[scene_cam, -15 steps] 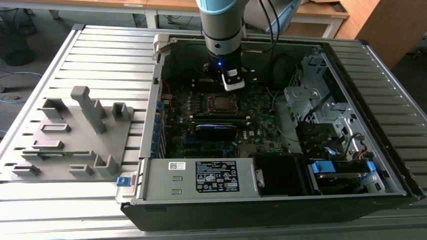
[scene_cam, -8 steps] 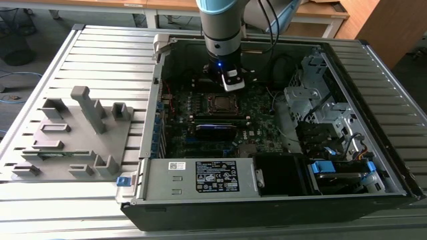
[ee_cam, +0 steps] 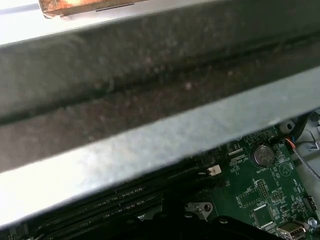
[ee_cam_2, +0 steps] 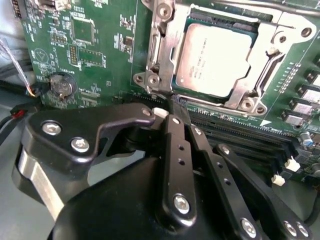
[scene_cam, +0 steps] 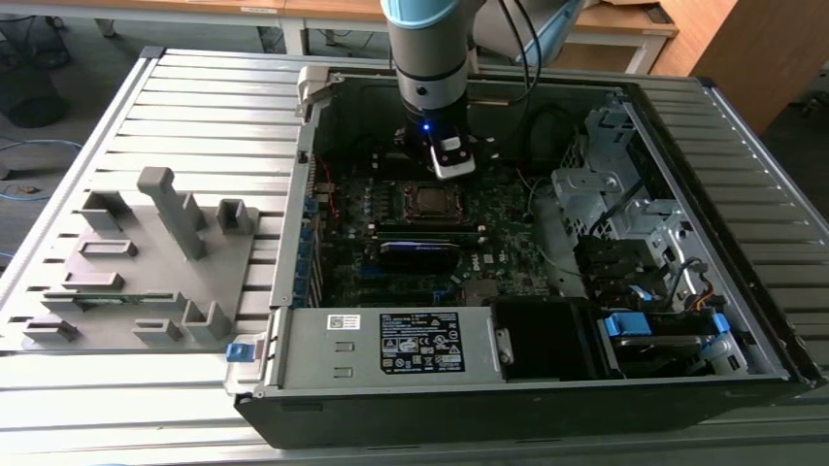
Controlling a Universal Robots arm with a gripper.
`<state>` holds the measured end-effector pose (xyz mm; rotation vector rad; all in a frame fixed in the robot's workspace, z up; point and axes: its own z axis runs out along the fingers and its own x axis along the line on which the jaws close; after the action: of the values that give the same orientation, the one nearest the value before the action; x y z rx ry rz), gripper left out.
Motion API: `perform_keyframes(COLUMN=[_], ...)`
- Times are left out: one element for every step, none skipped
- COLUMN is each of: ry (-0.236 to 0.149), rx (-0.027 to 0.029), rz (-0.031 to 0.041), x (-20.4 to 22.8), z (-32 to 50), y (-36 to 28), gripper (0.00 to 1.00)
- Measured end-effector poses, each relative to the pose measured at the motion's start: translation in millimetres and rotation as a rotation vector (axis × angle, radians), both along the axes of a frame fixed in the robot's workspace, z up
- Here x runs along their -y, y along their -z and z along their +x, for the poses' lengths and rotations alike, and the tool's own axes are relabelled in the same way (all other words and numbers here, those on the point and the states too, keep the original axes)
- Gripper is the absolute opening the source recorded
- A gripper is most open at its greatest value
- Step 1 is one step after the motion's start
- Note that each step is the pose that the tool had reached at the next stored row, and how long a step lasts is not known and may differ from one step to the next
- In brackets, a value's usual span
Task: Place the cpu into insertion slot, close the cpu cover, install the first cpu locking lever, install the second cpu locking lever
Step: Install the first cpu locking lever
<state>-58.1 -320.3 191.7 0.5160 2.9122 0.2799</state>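
Little legible text. Power supply (scene_cam: 388, 348): white-on-black label (scene_cam: 421, 343) and small white sticker (scene_cam: 342, 322), print unreadable. Cpu (ee_cam_2: 212, 60): faint engraved lines, unreadable. Motherboard (ee_cam_2: 100, 45): white "DELL" lettering; tiny white silkscreen markings, mostly unreadable.

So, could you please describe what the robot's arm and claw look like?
The arm is a grey cylinder with a light-blue joint cap and black cables beside it, a blue light glowing near its wrist. The claw is matte black, built of hinged links with silver screws.
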Motion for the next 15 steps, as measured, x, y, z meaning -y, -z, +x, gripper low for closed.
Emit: perform_keyframes(ry=[0.0,0.0,0.0,0.0,0.0,0.0,0.0,0.0,0.0,0.0,0.0,0.0,0.0,0.0,0.0], rx=[-0.0001,-0.0002,0.0,0.0002,0.0002,0.0001,-0.0002,0.0,0.0,-0.0002,-0.0003,-0.0003,-0.0004,-0.0006,-0.0008], rz=[-0.0002,0.0007,0.0041,0.0083,0.0098,0.0102,0.0102,0.0104,0.0104,0.0103,0.0102,0.0103,0.0102,0.0102,0.0101], x=[0.0,0.0,0.0,0.0,-0.1,-0.1,-0.1,-0.1,-0.1,-0.1,-0.1,-0.1,-0.1,-0.1,0.0], z=[0.0,-0.1,-0.1,0.0,-0.1,0.0,0.0,0.0,0.0,0.0,0.0,0.0,0.0,0.0,0.0], y=[0.0,0.0,0.2,0.2,0.2,-0.1,-0.7,-1.3,-2.0,-3.0,-4.2,-5.3,-6.4,-7.6,-8.6], gripper=[0.11,0.11,0.11,0.11,0.11,0.11,0.11,0.11,0.11,0.11,0.11,0.11,0.11,0.11,0.11])
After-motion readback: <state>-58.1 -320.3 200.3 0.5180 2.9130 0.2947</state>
